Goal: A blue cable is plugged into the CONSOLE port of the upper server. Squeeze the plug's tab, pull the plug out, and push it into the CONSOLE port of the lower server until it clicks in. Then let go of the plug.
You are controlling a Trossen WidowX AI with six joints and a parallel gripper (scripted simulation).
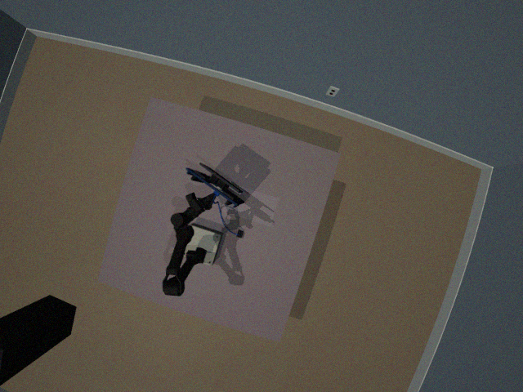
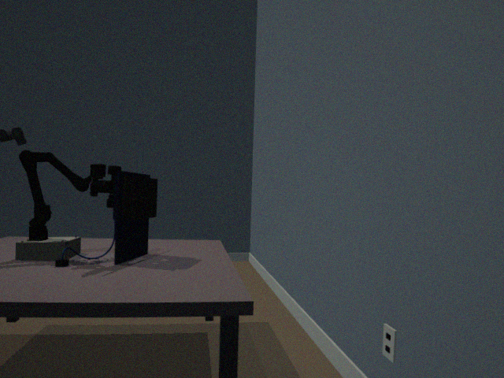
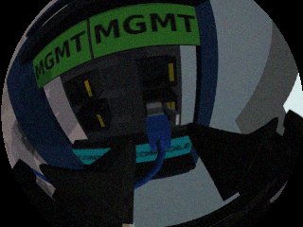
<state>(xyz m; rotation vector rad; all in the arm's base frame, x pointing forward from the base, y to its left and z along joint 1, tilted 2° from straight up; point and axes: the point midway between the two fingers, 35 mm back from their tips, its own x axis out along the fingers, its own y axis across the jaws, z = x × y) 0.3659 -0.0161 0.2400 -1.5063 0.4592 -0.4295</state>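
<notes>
Your black two-fingered pincer (image 1: 216,194) (image 2: 115,187) (image 3: 161,132) stood partly open, holding nothing, with the blue rectangular cable plug (image 3: 158,129) between its fingertips, apparently seated in its port; squeezing, pulling, transferring and releasing remained.

This looks like a bare test room or lab, with a robot arm (image 1: 182,244) (image 2: 35,190) mounted on a table (image 1: 270,253) (image 2: 162,284) facing an upright equipment panel (image 1: 219,183) (image 2: 132,211). Green MGMT labels (image 3: 144,26) mark its ports, and plain blue-gray walls (image 1: 380,55) (image 2: 366,142) carry a power outlet (image 1: 333,91) (image 2: 389,342).
</notes>
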